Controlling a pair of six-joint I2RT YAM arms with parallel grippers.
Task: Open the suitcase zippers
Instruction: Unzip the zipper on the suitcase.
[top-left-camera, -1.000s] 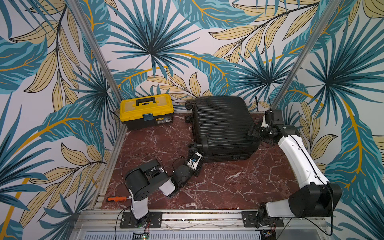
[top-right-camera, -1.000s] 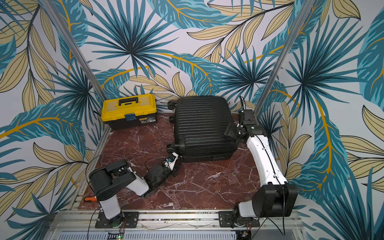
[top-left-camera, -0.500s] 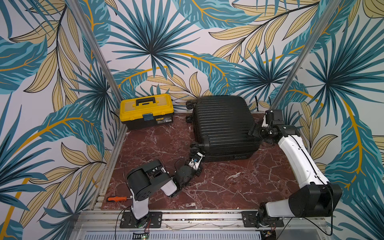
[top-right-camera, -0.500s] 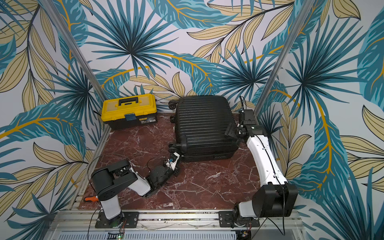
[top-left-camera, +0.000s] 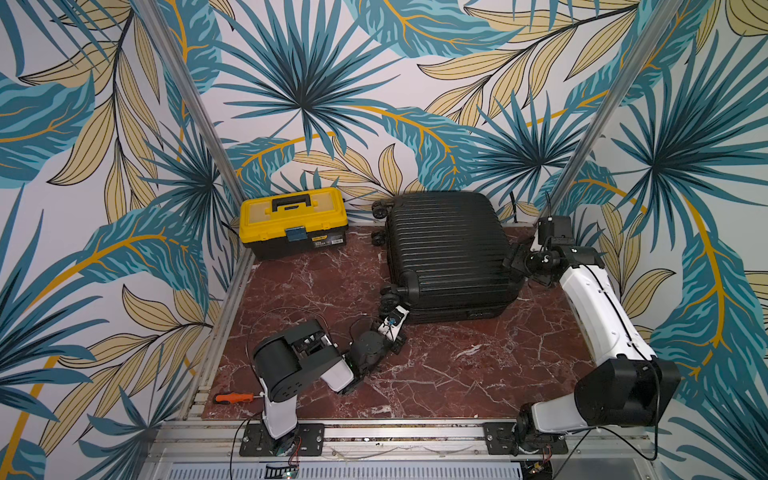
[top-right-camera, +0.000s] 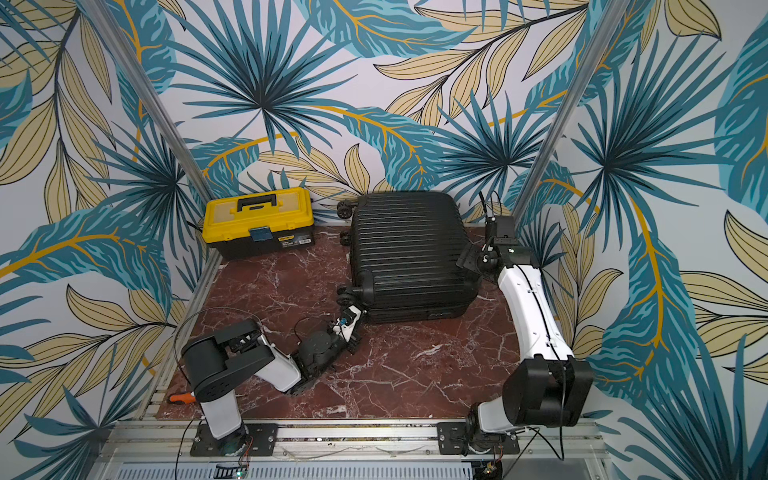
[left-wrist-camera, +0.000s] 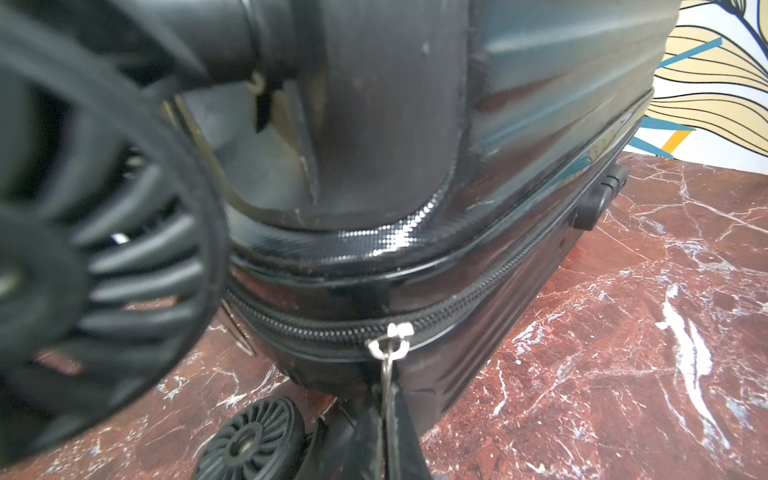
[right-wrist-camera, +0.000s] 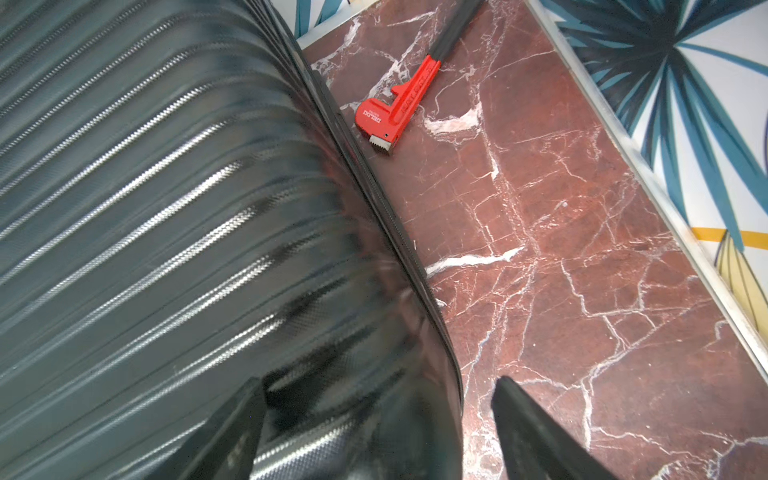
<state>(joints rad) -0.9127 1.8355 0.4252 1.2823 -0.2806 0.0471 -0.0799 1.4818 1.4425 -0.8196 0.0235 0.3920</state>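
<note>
A black ribbed suitcase (top-left-camera: 449, 253) lies flat toward the back of a red marble surface (top-left-camera: 457, 365), just beside a yellow toolbox (top-left-camera: 293, 220) on one side and well apart from an orange screwdriver (top-left-camera: 232, 397) at the front edge. The left end effector (left-wrist-camera: 384, 409) sits low at the case's near corner by the wheels, its jaws closed on the silver zipper pull (left-wrist-camera: 390, 343), which hangs from the zipper track (left-wrist-camera: 478, 303) running along the seam between the two shell halves. The track looks fully closed on both sides of the pull, so the opening has probably not begun. The right end effector (right-wrist-camera: 376, 382) is at the opposite edge of the case with its jaws spread wide, one finger over the ribbed shell and one over the marble; whether it touches the case cannot be told. A red pipe wrench (right-wrist-camera: 395, 108) lies on the marble just beside that edge. Likely risks: the thin pull could slip from the jaws if drawn at an angle to the track; the slider may bind at the rounded corner; the nearby wheel (left-wrist-camera: 249, 444) could block the arm; and the case could slide if the other arm is not bracing it.
</note>
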